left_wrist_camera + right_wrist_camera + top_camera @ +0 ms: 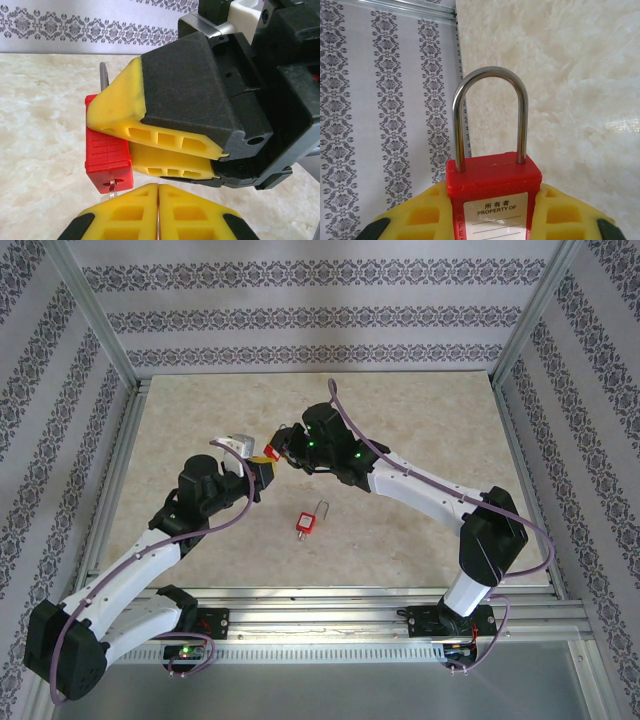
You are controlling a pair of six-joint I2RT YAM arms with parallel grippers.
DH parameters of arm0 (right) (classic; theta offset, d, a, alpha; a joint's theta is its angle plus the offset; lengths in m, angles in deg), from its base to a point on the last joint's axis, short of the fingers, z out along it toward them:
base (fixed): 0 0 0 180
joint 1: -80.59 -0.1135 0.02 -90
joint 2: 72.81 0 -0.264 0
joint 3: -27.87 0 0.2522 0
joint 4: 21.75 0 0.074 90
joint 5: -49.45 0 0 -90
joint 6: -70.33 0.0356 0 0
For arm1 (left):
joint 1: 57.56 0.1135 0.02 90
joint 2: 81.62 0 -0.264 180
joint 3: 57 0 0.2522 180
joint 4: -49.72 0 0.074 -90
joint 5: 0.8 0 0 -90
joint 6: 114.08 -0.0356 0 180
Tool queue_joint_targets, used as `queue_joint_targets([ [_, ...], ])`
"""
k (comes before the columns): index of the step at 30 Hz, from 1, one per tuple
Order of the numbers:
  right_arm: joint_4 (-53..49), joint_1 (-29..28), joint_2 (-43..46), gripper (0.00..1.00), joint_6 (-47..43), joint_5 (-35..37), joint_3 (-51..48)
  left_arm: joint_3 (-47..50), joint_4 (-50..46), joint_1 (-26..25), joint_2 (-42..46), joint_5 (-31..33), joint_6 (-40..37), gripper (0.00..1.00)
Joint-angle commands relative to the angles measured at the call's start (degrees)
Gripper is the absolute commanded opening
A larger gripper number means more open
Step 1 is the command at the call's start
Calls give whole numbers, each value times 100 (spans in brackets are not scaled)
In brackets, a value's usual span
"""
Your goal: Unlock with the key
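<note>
Two red padlocks noted. One padlock (pixel 492 175) is clamped by its body between the yellow fingers of the right end effector (pixel 492 217). It is held clear of the bench (pixel 420 420), left of centre and toward the far side. Its steel shackle (pixel 490 100) sits with both legs in the body. The left end effector (pixel 158 202) stands just beside the underside of that padlock, its fingers pressed together tip to tip with nothing seen between them. A small metal piece (pixel 113 189) projects from the padlock's underside, just left of those tips. It is possibly the key, though the view is too tight to confirm. The second padlock (pixel 311 524) lies flat on the bench, nearer than both end effectors and apart from them, its shackle pointing toward the far right.
</note>
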Motion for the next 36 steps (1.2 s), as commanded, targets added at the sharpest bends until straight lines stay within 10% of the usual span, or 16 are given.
queue_joint_targets([
  [1,302,-63,65,0,60,-329,118,210,330,-36,98,62,124,10],
  [26,449,-54,84,0,203,-400,56,762,555,-29,681,401,265,0],
  [36,484,-81,97,0,220,-396,-12,699,639,-4,668,531,238,40],
])
